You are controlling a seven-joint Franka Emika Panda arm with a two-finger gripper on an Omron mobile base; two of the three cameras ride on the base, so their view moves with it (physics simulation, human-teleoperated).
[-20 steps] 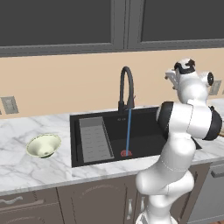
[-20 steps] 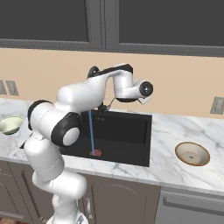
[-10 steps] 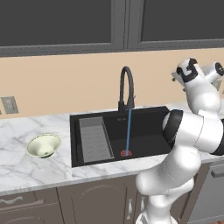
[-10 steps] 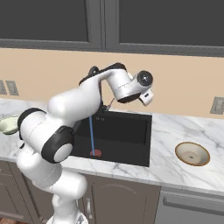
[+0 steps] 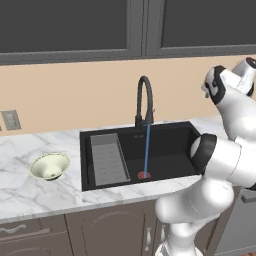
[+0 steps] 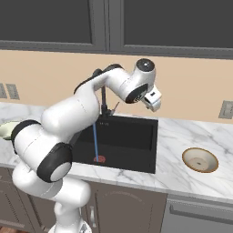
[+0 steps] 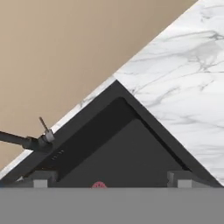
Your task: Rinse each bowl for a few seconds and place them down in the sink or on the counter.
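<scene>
The pale cream-green bowl (image 5: 50, 166) rests on the counter (image 5: 30, 195) left of the sink (image 5: 170, 157). It also peeks in at the left edge of the right base view (image 6: 4, 129). The shallow beige bowl (image 6: 200, 159) lies on the counter (image 6: 182, 136) right of the sink (image 6: 132, 132). My gripper (image 6: 154, 101) hangs high over the sink's right rear part, open and holding nothing. In the hand view its fingertips (image 7: 41, 179) stand wide apart above the sink's corner (image 7: 122, 144).
Water runs in a thin blue stream (image 5: 147, 150) from the black arched faucet (image 5: 144, 100) onto the red drain (image 5: 144, 175). A grey ribbed rack (image 5: 107, 160) fills the basin's left side. Dark cabinets hang above, and the beige wall stands close behind the hand.
The arm has swung to the right and the hand has turned, now looking down at the sink's right rear corner. The jaws stay open. Both bowls have not moved.
</scene>
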